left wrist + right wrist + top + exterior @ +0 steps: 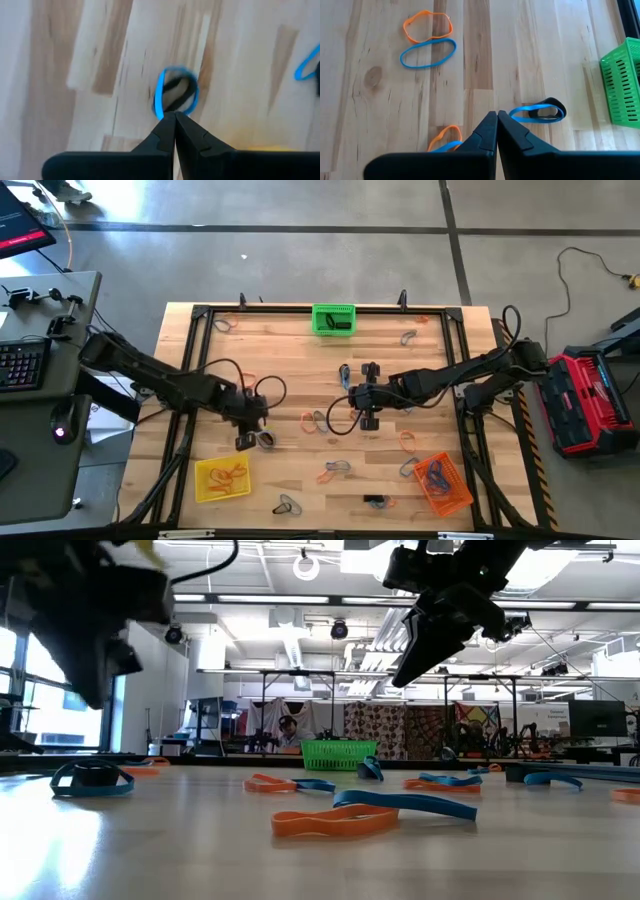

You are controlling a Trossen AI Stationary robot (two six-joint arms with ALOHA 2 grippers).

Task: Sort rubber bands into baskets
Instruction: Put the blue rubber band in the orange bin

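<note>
**Inspector:** High view first. Your table [300,370] carries three baskets: the green basket [333,319] at the middle of the far edge, the yellow basket [222,478] near the front left corner, the orange basket [441,482] near the front right corner. Loose rubber bands [318,421] lie scattered between them.

**Operator:** And the risk?

**Inspector:** Your left gripper [250,432] is clenched, its tips still well above a blue band [161,92] with a black band [176,92] lying inside it. I cannot tell whether the tips will catch the blue loop, the black one, both, or only wood. Grasp there and you may come up empty, or carry two colours into one basket. A thin pinch could also let the loop spring off on the way.

**Operator:** Arm poses?

**Inspector:** Your left arm reaches in from the left edge, wrist pitched down at the table, just beyond the yellow basket. Your right gripper [366,395] hangs mid-table, fingers pressed together on nothing, above a blue and black pair [540,112].
</note>
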